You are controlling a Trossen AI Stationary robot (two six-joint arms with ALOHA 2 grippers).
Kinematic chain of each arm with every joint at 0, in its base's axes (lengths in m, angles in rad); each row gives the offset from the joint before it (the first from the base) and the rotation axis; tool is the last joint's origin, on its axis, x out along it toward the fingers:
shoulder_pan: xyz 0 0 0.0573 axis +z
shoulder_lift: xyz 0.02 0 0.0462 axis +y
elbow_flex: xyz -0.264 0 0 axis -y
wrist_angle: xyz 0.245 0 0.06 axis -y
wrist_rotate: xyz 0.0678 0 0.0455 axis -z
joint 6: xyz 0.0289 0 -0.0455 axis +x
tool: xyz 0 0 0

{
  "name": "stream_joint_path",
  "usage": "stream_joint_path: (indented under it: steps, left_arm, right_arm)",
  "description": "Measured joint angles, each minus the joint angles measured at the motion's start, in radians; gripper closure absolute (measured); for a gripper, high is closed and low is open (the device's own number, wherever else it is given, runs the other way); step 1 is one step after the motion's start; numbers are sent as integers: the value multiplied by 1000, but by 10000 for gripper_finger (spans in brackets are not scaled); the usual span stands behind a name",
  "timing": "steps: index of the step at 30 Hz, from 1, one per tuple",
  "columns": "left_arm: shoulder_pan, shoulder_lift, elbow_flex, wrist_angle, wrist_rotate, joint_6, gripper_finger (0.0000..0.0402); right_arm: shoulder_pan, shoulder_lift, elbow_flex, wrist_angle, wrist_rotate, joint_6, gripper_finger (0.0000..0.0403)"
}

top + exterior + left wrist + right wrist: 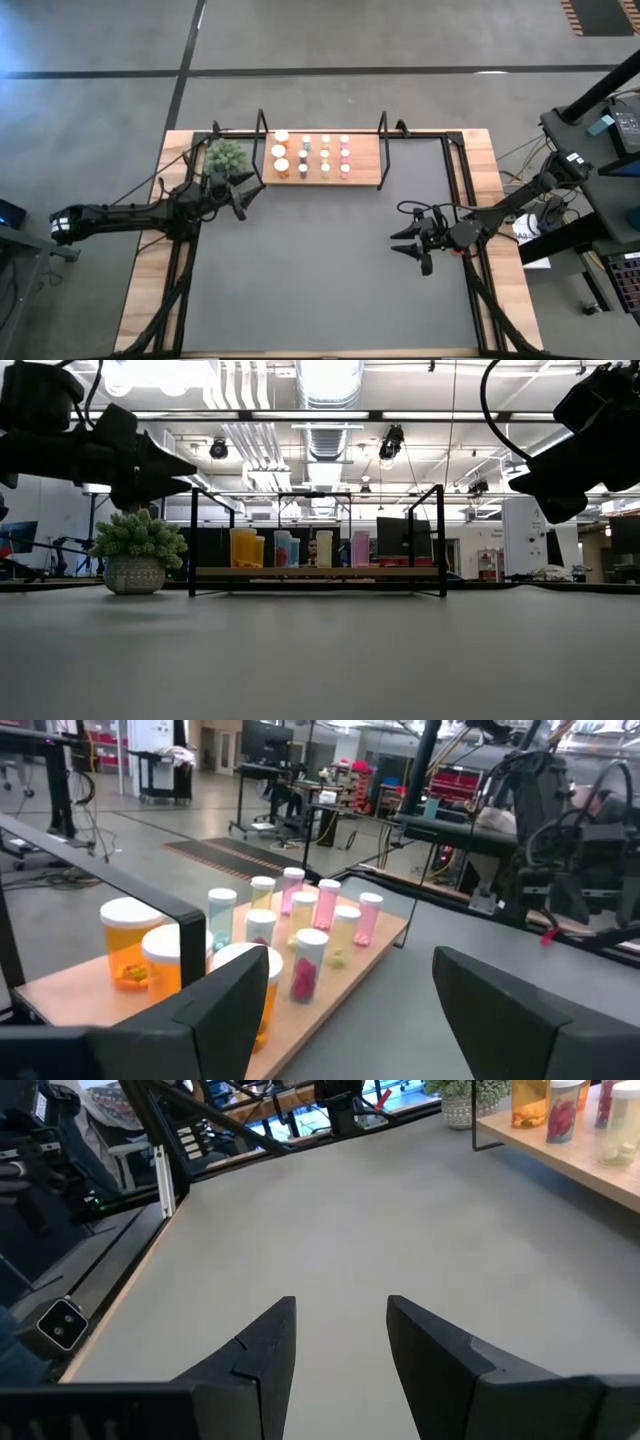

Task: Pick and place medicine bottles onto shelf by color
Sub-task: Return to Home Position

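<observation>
The left hand hangs released above the worktop, its two dark fingers spread wide with nothing between them, as the left wrist view shows plainly. It sits just beside the near corner of the light wooden shelf with black wire frames at both ends, close enough to have reached the nearest row and yet clear of touching it. On that shelf stand the small cylindrical white-capped medicine bottles, all upright and lined up by colour. The wider orange ones are at the end closest to this hand, the pink ones are toward the far end, and yellow-green and paler ones are between. Grouping like with like is the point of the job, and the neat lines let each colour read at a glance. Beside the shelf's orange end sits a green spiky plant ball in a pale pot, no part of the sorting. The dark grey mat covering the wood-edged worktop carries no loose bottle that I can see, so the placing looks finished. The right hand waits well apart from the shelf over the mat's right side, fingers also parted and empty. Both hands being unloaded fits arms about to go back to rest.
</observation>
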State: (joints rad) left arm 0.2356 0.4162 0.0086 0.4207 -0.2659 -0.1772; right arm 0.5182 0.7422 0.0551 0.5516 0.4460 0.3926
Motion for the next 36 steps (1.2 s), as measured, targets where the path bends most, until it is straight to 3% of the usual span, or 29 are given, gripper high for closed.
stream_joint_path:
  steps: [8, 26, 36]
  left_arm:
    - [-1, -27, -1, -25, 30, 0, 134]
    - [0, -374, -3, -16, 28, 0, 134]
    - [0, -377, -4, -10, 27, 0, 134]
  right_arm:
    - [0, 0, 0, 0, 0, 0, 255]
    - [0, 0, 0, 0, 0, 0, 255]
    - [0, 0, 0, 0, 0, 0, 255]
